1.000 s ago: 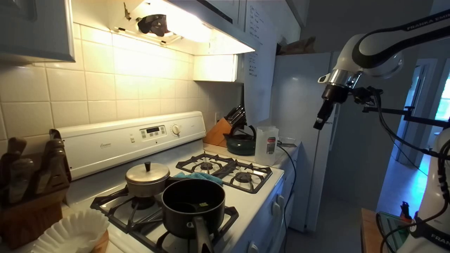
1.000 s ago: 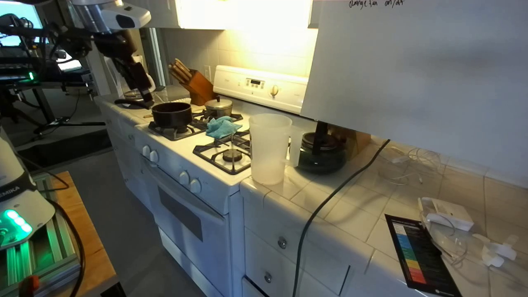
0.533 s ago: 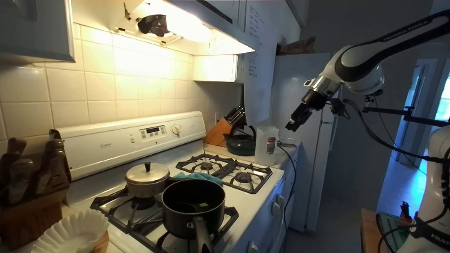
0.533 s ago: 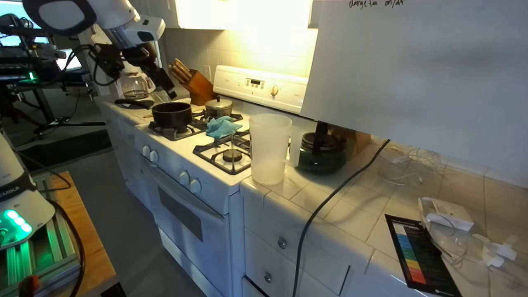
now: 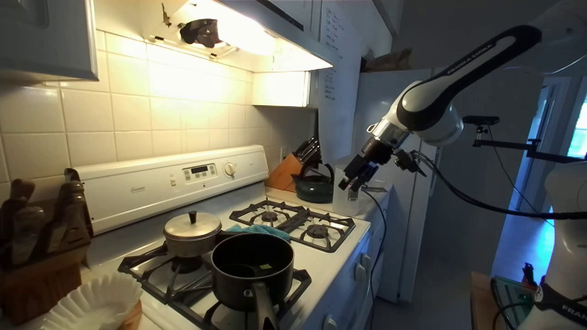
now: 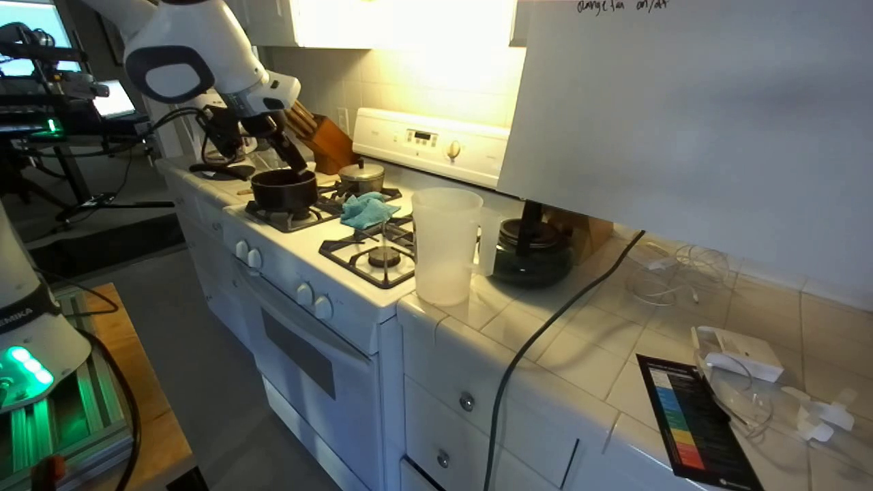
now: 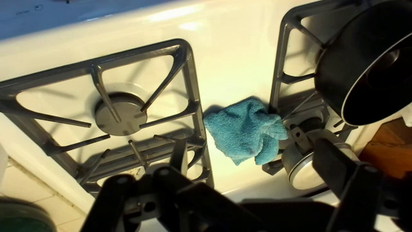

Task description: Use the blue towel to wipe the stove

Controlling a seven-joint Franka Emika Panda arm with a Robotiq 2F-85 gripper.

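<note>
The blue towel (image 7: 241,129) lies crumpled on the stove (image 7: 231,54), between the two burner grates, in the wrist view. It also shows in both exterior views (image 5: 268,232) (image 6: 368,210), partly behind the black pot in an exterior view. My gripper (image 7: 252,150) is open and empty, with one finger on each side of the towel's place in the wrist picture. In an exterior view the gripper (image 5: 349,184) hangs in the air above the stove's front side, higher than the towel and apart from it. It also shows tilted down in an exterior view (image 6: 300,168).
A black pot (image 5: 252,256) and a lidded metal pot (image 5: 191,233) stand on the grate beside the towel. A translucent pitcher (image 6: 443,252) and a dark green kettle (image 5: 314,189) stand on the counter beside the stove. The range hood (image 5: 293,39) overhangs the stove.
The arm has reached out toward the stove and lowered. My gripper has moved left and down in an exterior view, and its two fingers now show apart. The towel has not moved.
</note>
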